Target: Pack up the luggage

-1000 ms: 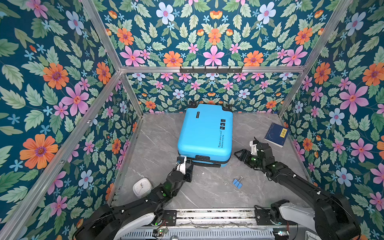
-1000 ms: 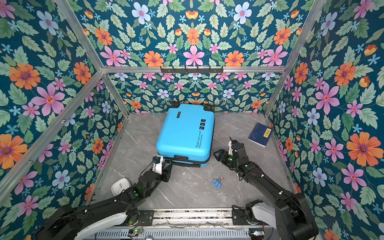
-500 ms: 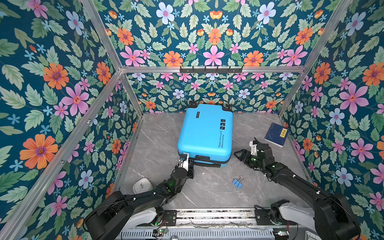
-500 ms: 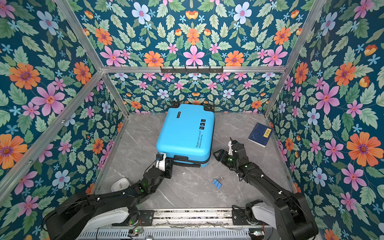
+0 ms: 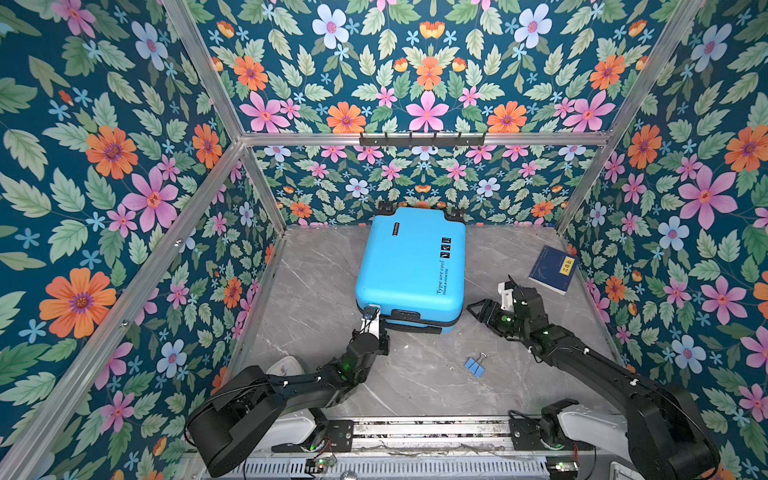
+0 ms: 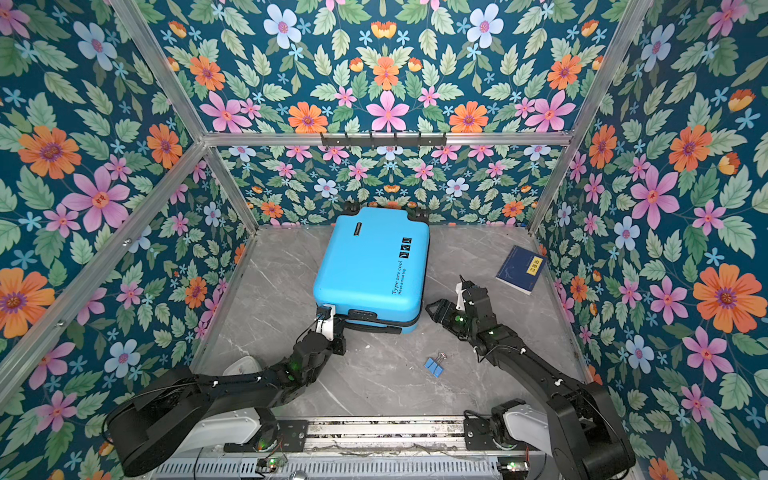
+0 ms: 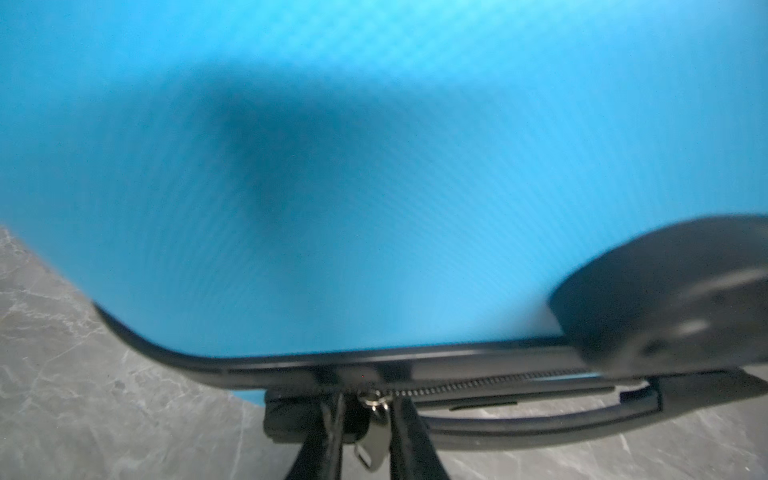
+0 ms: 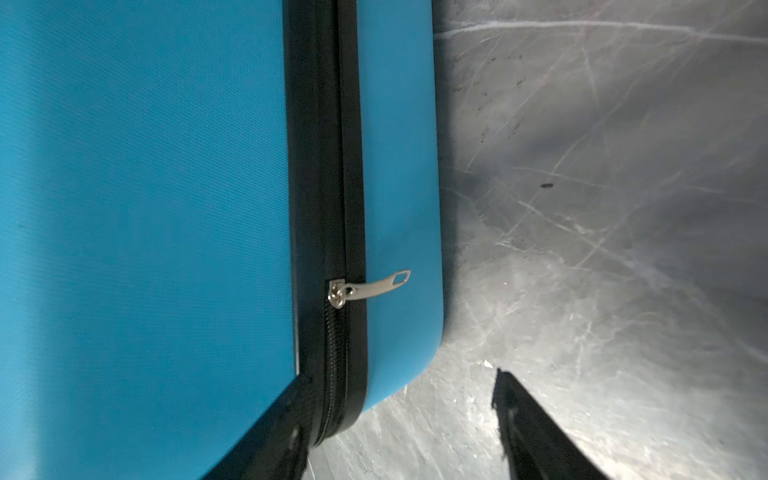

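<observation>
Your left gripper [image 7: 365, 419] pinches the suitcase [image 5: 411, 266] zipper tab [image 7: 372, 440] to unzip; right gripper [image 8: 399, 419] waits open.

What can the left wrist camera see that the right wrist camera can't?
Only the left wrist view shows the left gripper with its fingers on either side of a silver zipper pull, plus the luggage's black handle.

Only the right wrist view shows another zipper pull sticking out untouched, with the right gripper open beside that corner.

Both show the blue luggage with its black zipper strip, lying on the grey table.
</observation>
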### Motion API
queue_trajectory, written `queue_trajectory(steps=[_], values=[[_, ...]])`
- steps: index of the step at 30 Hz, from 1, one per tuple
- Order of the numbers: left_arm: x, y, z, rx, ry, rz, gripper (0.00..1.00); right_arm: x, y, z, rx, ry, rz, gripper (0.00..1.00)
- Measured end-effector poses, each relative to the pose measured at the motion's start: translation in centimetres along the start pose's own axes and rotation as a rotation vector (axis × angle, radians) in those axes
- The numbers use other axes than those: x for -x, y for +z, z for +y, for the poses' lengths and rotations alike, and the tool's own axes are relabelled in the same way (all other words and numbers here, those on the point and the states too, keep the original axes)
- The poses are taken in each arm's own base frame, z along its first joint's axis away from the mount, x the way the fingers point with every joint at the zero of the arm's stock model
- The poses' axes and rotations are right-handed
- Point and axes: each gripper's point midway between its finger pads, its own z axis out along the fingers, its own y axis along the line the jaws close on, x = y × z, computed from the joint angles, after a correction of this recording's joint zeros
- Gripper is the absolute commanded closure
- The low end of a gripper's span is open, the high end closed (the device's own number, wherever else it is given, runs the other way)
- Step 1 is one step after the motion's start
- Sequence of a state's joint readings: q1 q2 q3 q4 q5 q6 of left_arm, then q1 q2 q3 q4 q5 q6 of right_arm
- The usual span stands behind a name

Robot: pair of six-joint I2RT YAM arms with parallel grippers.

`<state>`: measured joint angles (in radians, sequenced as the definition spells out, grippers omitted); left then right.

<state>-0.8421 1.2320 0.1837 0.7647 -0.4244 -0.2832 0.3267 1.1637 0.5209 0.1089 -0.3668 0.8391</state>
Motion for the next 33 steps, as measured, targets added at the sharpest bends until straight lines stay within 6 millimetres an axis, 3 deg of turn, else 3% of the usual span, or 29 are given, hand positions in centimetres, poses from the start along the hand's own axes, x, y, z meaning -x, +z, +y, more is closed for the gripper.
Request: queue_trajectory(steps=[4, 14, 24, 33], values=[[0.0, -0.1, -0.4, -0.028, 0.003, 0.003, 1.0, -0.3, 0.4, 0.2, 0.013, 0.01, 0.017, 0.31], [0.0, -0.5, -1.5, -0.105, 0.045, 0.029, 1.0, -1.7, 2.2, 0.5, -0.014, 0.019, 0.049, 0.35], [0.1, -1.3, -4.2, -0.202, 0.083, 0.052, 1.0, -3.3, 3.6, 2.0, -0.02, 0.029, 0.074, 0.37], [-0.6, -1.9, -9.2, -0.3, 0.15, 0.065, 1.0, -3.9, 5.3, 3.6, -0.009, 0.043, 0.072, 0.38]])
